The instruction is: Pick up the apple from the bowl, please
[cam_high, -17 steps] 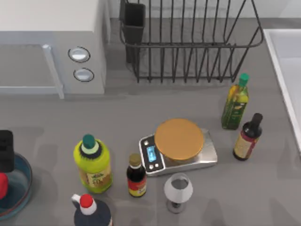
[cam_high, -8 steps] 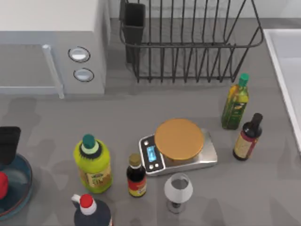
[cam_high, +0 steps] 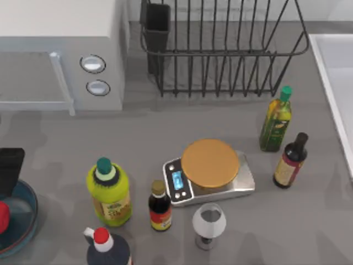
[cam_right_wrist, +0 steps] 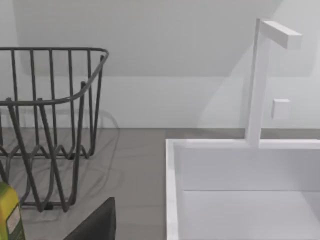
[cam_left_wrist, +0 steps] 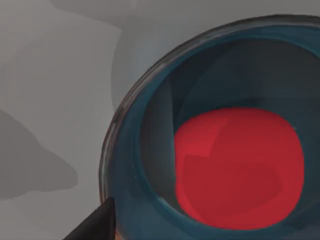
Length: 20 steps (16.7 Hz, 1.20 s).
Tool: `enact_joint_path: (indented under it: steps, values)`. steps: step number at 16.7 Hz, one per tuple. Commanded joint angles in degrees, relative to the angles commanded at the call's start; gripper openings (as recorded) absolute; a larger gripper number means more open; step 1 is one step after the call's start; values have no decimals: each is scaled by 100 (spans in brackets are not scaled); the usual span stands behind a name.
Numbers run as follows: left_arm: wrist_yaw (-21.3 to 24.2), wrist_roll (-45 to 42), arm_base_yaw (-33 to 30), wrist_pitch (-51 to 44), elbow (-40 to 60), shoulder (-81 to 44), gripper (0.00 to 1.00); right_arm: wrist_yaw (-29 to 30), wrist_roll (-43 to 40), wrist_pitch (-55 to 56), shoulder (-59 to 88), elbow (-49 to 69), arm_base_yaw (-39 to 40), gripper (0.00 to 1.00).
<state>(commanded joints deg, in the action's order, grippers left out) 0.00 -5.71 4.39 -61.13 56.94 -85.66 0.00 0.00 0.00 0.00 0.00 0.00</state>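
Red and blocky, the apple (cam_left_wrist: 239, 167) lay in the teal-blue hollow of the bowl (cam_left_wrist: 131, 165), its underside on the bowl's floor and nothing closed around it. In the top view the bowl (cam_high: 22, 221) sat at the far left edge of the grey surface (cam_high: 165, 121), cut off by the frame, with a sliver of the apple (cam_high: 3, 217) showing at the very border.

The left gripper (cam_high: 10, 170) appeared there as a dark block at the bowl's far rim, above the bowl. Its wrist camera looked almost straight down onto the fruit, and one dark fingertip (cam_left_wrist: 95, 227) reached in at the corner of that view, outside the bowl's rim. How wide the fingers stood could not be told from these pictures.

As a judgement, the task was in its approach stage: the left gripper seemed roughly lined up over the bowl, but the descent, the closing on the apple and the lift all remained to be done. The apple was not yet picked up.

The right arm was parked off towards the right side; its wrist view faced the white sink (cam_right_wrist: 240, 190) and the wire dish rack (cam_right_wrist: 50, 125), with a dark fingertip (cam_right_wrist: 97, 225) at the edge, and its opening could not be judged either.
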Motion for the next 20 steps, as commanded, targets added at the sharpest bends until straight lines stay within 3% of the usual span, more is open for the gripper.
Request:
enact_joint_path:
  steps: [4,11,17,20]
  values:
    - [0,-7,8,414,-263,-205,100,0,0,0,0,0,0,100]
    - [1,-38,43,2403,-1288,-1065,100,0,0,0,0,0,0,100]
    - [1,-43,48,2592,-1419,-1187,100,0,0,0,0,0,0,100]
    - [1,-43,48,2592,-1419,-1187,77,0,0,0,0,0,0,100]
